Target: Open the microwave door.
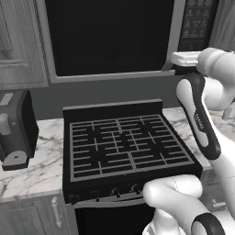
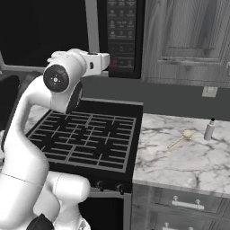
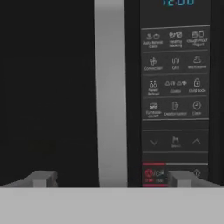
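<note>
The microwave [image 1: 137, 36] hangs above the stove, and its black glass door [image 1: 108, 36] stands closed in a light grey frame. The vertical grey bar handle [image 3: 110, 96] runs down the door's right edge, beside the dark button panel [image 3: 175, 87]. My gripper [image 3: 111, 177] is open and faces the lower end of the handle. One fingertip [image 3: 41, 178] sits left of the bar and the other [image 3: 180, 177] right of it, over the panel's red button. From the base views the hand [image 1: 183, 58] [image 2: 101, 60] is level with the door's bottom right corner, just in front of the handle [image 2: 92, 27].
A black gas stove [image 1: 124, 142] with grey grates sits below the arm. A black coffee machine stands on the marble counter at left. Right of the stove the counter [image 2: 179, 161] holds a wooden spoon [image 2: 179, 138] and a small shaker [image 2: 209, 129]. Grey cabinets [image 2: 188, 36] flank the microwave.
</note>
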Robot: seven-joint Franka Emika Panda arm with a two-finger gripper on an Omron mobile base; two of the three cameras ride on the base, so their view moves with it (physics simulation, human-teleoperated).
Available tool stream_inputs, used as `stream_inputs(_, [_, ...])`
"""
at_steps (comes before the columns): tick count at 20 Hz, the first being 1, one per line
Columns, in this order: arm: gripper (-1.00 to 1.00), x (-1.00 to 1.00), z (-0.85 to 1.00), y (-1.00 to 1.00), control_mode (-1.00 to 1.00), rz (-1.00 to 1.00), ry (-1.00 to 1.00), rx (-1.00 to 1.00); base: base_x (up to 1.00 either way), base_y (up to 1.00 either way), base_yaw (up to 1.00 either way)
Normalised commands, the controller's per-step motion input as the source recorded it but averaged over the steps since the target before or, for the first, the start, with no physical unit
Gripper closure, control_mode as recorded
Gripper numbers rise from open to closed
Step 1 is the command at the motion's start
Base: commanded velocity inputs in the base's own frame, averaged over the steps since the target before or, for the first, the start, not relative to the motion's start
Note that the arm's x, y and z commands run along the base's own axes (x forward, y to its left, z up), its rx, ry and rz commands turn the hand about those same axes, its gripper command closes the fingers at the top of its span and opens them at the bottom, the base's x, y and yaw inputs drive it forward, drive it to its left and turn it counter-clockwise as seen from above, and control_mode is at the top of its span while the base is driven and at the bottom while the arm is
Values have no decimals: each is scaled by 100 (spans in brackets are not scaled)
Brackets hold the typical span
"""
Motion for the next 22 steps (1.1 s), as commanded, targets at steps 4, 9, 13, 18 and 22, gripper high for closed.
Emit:
stream_inputs(4, [-100,52,0,0,-100,0,3,0,0,0,0])
stream_inputs(9, [-100,64,0,0,-100,0,2,0,0,0,0])
stream_inputs(13, [-100,71,0,0,-100,0,1,0,0,0,0])
stream_inputs(18, [-100,68,0,0,-100,1,3,0,0,0,0])
stream_inputs(22, [-100,71,0,0,-100,2,4,0,0,0,0])
